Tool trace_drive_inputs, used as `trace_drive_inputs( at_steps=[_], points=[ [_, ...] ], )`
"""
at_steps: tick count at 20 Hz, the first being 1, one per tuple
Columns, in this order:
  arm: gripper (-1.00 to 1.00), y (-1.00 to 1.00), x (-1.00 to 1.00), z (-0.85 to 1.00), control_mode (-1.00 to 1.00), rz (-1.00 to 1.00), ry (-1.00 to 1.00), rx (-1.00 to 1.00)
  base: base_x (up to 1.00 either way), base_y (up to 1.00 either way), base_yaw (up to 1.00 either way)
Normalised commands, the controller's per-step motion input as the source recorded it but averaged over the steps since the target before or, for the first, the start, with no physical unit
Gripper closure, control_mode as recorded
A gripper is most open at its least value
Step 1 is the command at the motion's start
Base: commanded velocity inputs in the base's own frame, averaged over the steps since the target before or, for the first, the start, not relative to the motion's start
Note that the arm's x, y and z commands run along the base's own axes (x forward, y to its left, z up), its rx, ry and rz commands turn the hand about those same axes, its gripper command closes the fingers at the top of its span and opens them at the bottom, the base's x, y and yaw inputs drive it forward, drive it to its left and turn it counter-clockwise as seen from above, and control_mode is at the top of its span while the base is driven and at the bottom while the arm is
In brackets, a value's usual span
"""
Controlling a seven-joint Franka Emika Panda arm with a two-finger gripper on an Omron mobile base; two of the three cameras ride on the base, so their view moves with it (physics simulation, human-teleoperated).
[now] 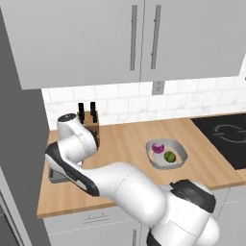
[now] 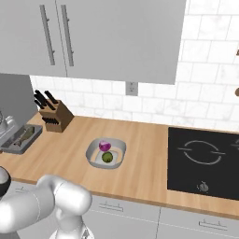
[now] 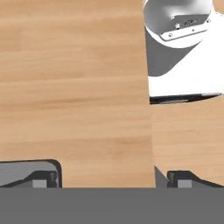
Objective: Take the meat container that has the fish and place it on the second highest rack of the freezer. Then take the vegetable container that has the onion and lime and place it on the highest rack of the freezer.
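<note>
Left base view: I see my arm bent low across the left end of the wooden surface (image 1: 125,139), its wrist down by the knife block (image 1: 90,122), with a dark grey edge of the meat container (image 1: 56,177) showing just under the forearm. The vegetable container (image 1: 166,153) sits further right on the surface, well apart from the arm, with the onion (image 1: 157,147) and the lime (image 1: 169,156) inside it, close together. The black cooktop (image 1: 227,137) lies to the right. Right base view: the meat container (image 2: 21,138) rests at the far left end of the surface with the fish (image 2: 22,136) lying in it, near the knife block (image 2: 53,115). The vegetable container (image 2: 106,152) is near the middle, the onion (image 2: 105,145) behind the lime (image 2: 107,157). The grey side of the freezer (image 2: 16,95) stands at the left edge. Hand view: the tool (image 3: 111,177) looks down on bare wood, its two dark fingertips (image 3: 41,178) standing wide apart with nothing between them; a rounded corner of the meat container (image 3: 26,168) shows behind the left tip.
</note>
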Motion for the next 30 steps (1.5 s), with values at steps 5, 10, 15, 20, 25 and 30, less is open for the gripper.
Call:
trace_drive_inputs(
  at_steps=[5, 10, 15, 20, 25, 30],
  points=[
    [-1.00, 0.28, 0.16, -0.20, -1.00, 0.00, 0.00, -0.01, 0.00, 0.00, 0.00],
    [-1.00, 0.21, 0.43, -0.15, -1.00, -0.03, 0.00, 0.00, 0.00, 0.00, 0.00],
    [-1.00, 0.28, 0.33, -0.34, -1.00, -0.05, 0.00, -0.02, 0.00, 0.00, 0.00],
    [-1.00, 0.20, 0.14, -0.54, -1.00, -0.04, 0.00, -0.01, 0.00, 0.00, 0.00],
    [-1.00, 0.21, 0.28, -0.33, -1.00, -0.06, 0.00, -0.01, 0.00, 0.00, 0.00],
    [-1.00, 0.12, 0.23, -0.16, -1.00, -0.07, 0.00, -0.01, 0.00, 0.00, 0.00]
  ],
)
